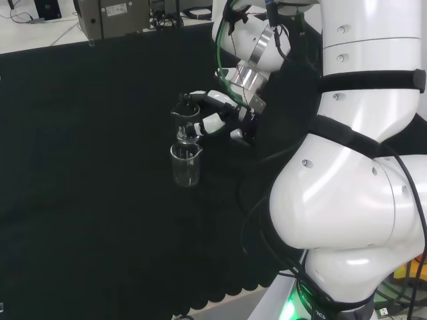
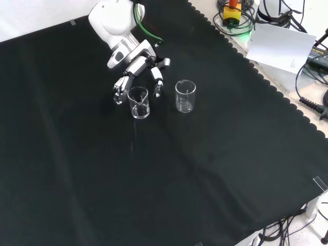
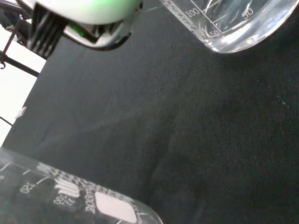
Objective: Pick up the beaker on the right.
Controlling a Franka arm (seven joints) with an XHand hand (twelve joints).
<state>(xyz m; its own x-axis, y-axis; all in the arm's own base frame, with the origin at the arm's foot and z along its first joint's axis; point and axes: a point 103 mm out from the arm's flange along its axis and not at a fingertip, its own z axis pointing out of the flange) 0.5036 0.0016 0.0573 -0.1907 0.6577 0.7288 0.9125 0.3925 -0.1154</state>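
Head view: two clear beakers sit mid-frame, and the hand [image 1: 223,113] is at the upper beaker [image 1: 185,119], fingers spread either side, not closed yet.

Front view: that beaker [image 2: 139,102] is left of centre, the other beaker [image 2: 185,96] just right.

Wrist view: glass at both edges. I'd curl in slowly, keeping it upright.

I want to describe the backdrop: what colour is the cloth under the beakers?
Plain black; the cloth shows best in the front view.
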